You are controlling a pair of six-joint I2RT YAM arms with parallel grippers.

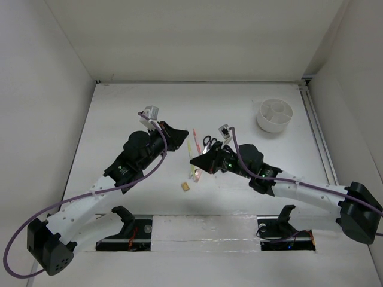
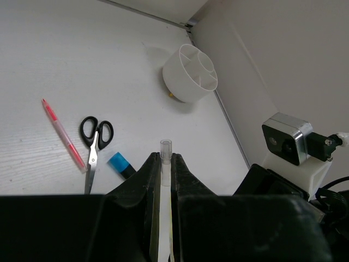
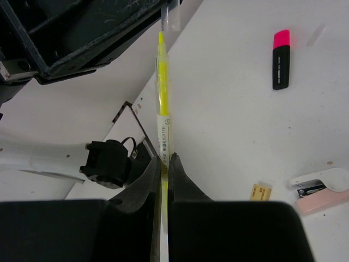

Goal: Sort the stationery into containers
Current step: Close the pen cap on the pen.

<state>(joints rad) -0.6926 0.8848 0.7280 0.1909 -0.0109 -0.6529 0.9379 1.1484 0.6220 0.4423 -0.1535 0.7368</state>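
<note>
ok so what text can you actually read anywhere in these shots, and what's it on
"HIGHLIGHTER": printed along the barrel of the yellow highlighter, right wrist view; the smaller print beside it is too small to read.
Black marker with pink cap: faint print on the barrel, too small to read.
Small tan eraser: dark print, blurred.
Nothing legible in the top or left wrist views.

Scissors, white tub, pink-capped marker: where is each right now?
scissors (image 2: 93, 154), left wrist view, on the blades just below the black handles.
white tub (image 2: 179, 90), left wrist view, on its outer wall.
pink-capped marker (image 3: 281, 68), right wrist view, on its black barrel.
</note>
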